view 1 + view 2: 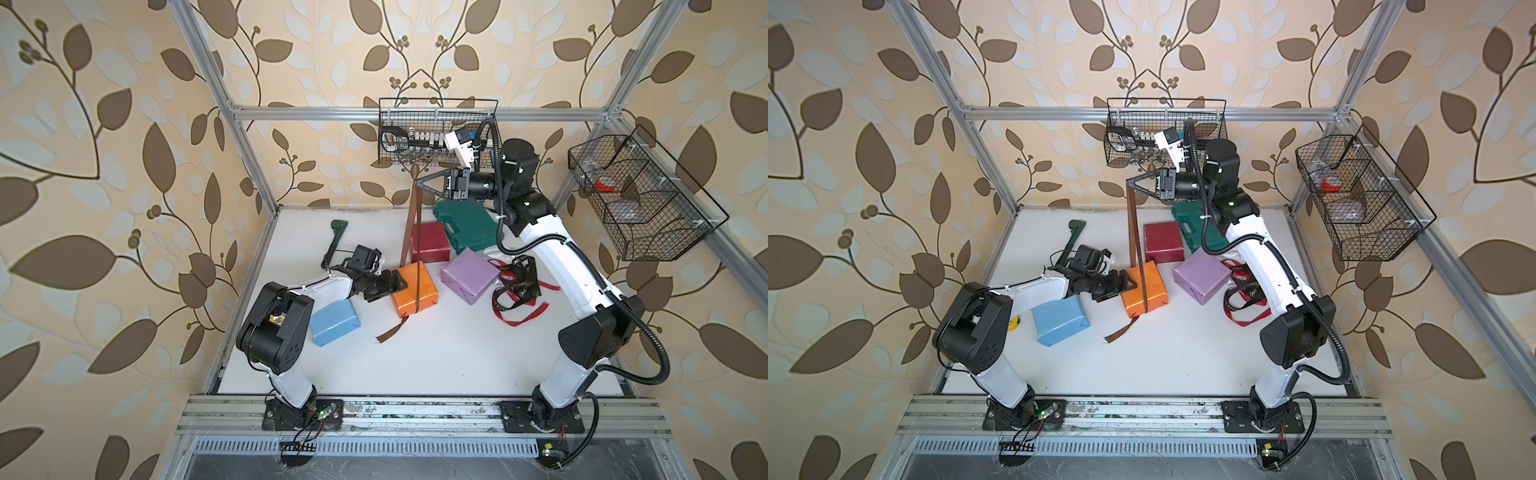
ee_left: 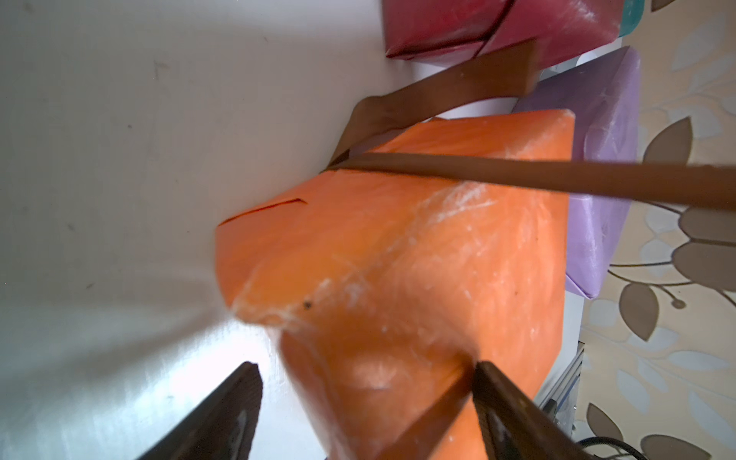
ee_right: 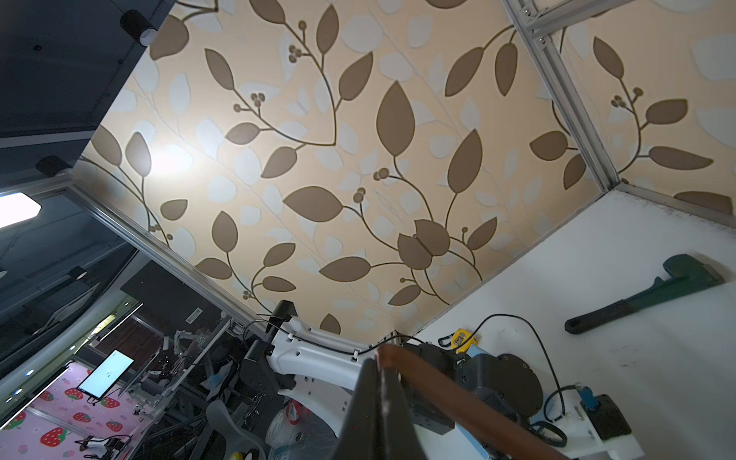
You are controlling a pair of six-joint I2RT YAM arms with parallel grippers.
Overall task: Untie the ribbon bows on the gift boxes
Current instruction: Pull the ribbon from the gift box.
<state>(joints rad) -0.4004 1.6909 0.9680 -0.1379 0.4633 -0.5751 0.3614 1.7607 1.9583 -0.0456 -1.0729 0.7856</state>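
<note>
Brown ribbon (image 2: pixel 557 179) hangs taut from my right tool (image 1: pixel 419 183), which pinches it high over the orange box (image 1: pixel 424 286), midway between the surface's (image 1: pixel 415 365) side edges. My left tool (image 1: pixel 402 284) stands spread astride the box's end. Bow undone, I judge; next, draw the ribbon clear.

Leaf-patterned beige wallpaper (image 1: pixel 104 166); aluminium frame (image 1: pixel 311 111); white tabletop (image 1: pixel 415 353).

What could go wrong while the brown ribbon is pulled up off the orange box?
The brown ribbon, pinched in the right gripper, loops round the orange box; more pull may tip or drag it, as the left gripper, jaws open, only straddles its end. A dragged box could bump the dark red box.
</note>
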